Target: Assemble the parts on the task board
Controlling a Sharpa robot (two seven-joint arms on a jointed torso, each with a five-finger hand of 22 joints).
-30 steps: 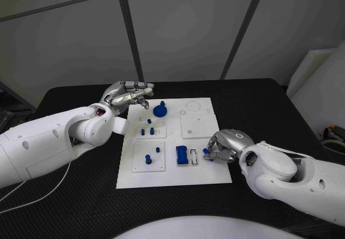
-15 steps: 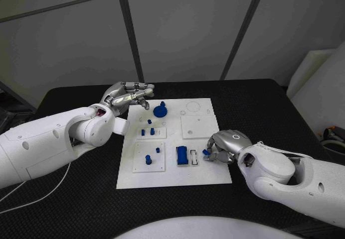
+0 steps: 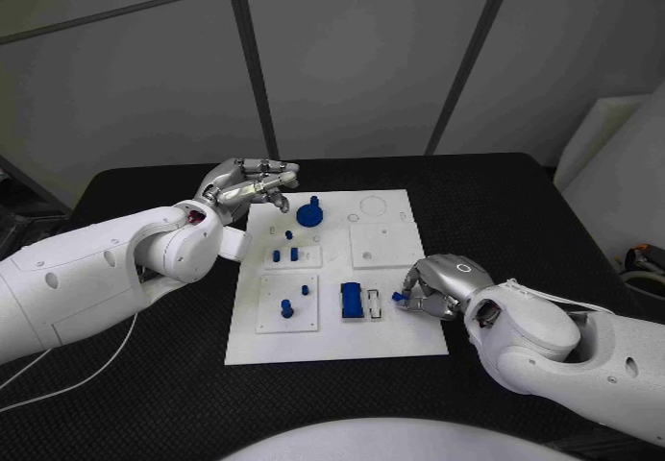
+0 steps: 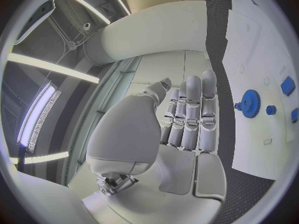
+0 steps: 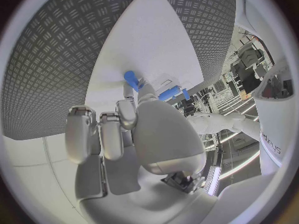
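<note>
Small blue plastic peg [image 3: 398, 297], at the three o'clock edge of the flat white rectangular task board [image 3: 332, 341], pinched in the fingertips of the silver right hand [image 3: 438, 284], just right of the blue rectangular block [image 3: 352, 300]. Silver left hand [image 3: 247, 182] off the board's ten o'clock corner, near the blue toothed gear [image 3: 309, 213], fingers loosely curled, grasping nothing.

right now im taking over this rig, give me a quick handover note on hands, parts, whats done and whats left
Right hand: low over the task board's right edge, pinching a small blue part.
Left hand: raised off the board's far left corner, fingers loosely curled, holding nothing.
On the board: blue gear at the far end, small blue pegs in the left plates, blue block near the middle.
Done: several parts appear seated.
Left: place the pinched part; whether others remain is unclear.
</note>
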